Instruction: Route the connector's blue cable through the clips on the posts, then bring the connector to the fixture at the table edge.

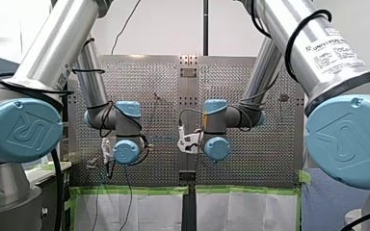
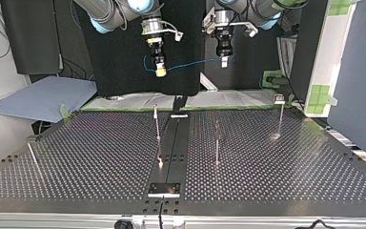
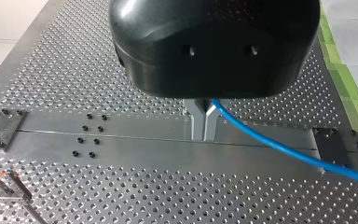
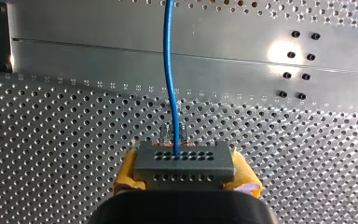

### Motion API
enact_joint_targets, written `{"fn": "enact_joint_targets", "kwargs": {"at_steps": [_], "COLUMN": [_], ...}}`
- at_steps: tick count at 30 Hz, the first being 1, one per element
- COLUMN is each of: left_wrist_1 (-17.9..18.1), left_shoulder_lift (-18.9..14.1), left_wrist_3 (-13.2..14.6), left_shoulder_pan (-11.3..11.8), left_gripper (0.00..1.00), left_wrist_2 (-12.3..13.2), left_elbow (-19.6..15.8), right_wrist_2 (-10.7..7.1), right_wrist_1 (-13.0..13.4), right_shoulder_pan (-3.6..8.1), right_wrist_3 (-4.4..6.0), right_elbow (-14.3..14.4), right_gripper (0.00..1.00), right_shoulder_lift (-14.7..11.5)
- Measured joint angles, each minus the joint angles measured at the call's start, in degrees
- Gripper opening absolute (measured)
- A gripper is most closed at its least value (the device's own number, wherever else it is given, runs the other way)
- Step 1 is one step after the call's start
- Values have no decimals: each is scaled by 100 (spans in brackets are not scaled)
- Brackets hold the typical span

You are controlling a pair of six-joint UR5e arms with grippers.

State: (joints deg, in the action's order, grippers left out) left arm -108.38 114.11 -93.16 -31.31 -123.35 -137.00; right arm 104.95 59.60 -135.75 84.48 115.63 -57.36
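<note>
Your right gripper (image 2: 160,70) clamps the connector (image 4: 183,161) between its yellow pads (image 4: 129,176), and the blue cable (image 3: 279,148) leaves the connector straight ahead of that gripper. Your left gripper (image 2: 224,61), at 3 o'clock of the right one in the top view, has its metal fingers (image 3: 196,122) pinched together on the cable. Both hang above the table (image 2: 100,157). The cable sags between them, and the nearest post (image 2: 157,125) stands at 6 o'clock of the right gripper, well apart from it.

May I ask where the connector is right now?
The connector sits between my right gripper's yellow pads, high above the table, left of centre in the top view, its blue cable running to my left gripper.
</note>
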Motion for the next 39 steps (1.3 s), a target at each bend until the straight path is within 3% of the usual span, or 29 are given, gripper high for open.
{"fn": "enact_joint_targets", "kwargs": {"at_steps": [32, 39], "left_wrist_1": [3, -158], "left_shoulder_lift": [-3, 24], "left_wrist_3": [0, 32], "left_shoulder_pan": [5, 8], "left_gripper": [0, 0], "left_wrist_2": [7, 102], "left_elbow": [3, -7], "right_wrist_2": [-1, -8], "right_wrist_1": [0, -7], "right_shoulder_pan": [0, 0], "right_wrist_3": [0, 0], "right_elbow": [1, 1], "right_gripper": [0, 0], "right_shoulder_lift": [0, 0]}}
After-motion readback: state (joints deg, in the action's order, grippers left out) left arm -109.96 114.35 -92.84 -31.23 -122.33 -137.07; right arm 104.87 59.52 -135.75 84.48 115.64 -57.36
